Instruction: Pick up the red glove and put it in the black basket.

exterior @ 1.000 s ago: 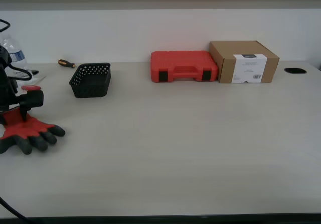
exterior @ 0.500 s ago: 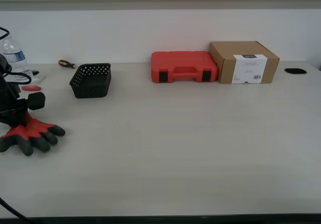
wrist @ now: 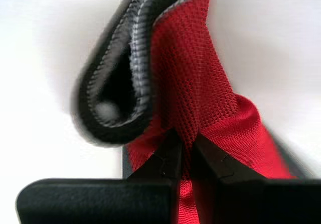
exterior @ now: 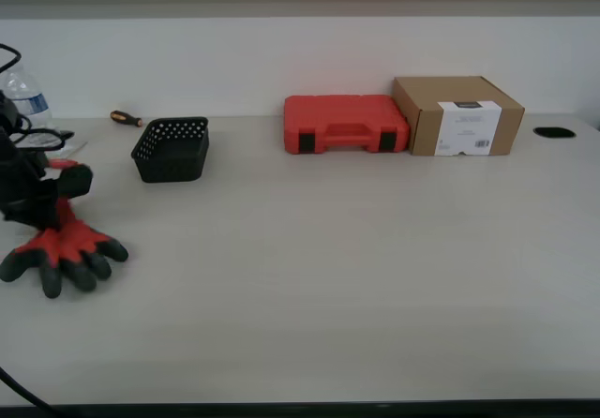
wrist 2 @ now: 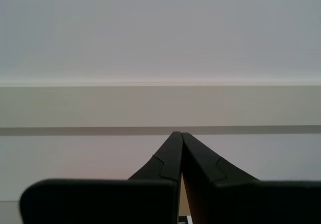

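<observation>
The red glove (exterior: 62,247) lies at the exterior view's left, its dark fingers spread on the table. My first gripper (exterior: 45,214) is shut on its red fabric near the cuff, with the glove (wrist: 200,103) pinched between the closed fingers (wrist: 168,153) in the first wrist view. The black basket (exterior: 172,149) stands empty behind the glove, toward the wall. My second gripper (wrist 2: 180,138) is shut on nothing and faces a bare wall; it does not show in the exterior view.
A large red plastic case (exterior: 345,124) and a cardboard box (exterior: 457,115) stand at the back. A screwdriver (exterior: 125,118) lies behind the basket. A water bottle (exterior: 23,99) and a small red item (exterior: 62,163) sit at the far left. A black grommet (exterior: 553,132) is at the back right.
My first gripper has shifted slightly toward the exterior view's right, and the glove has moved with it, its cuff end drawn up under the jaws.
</observation>
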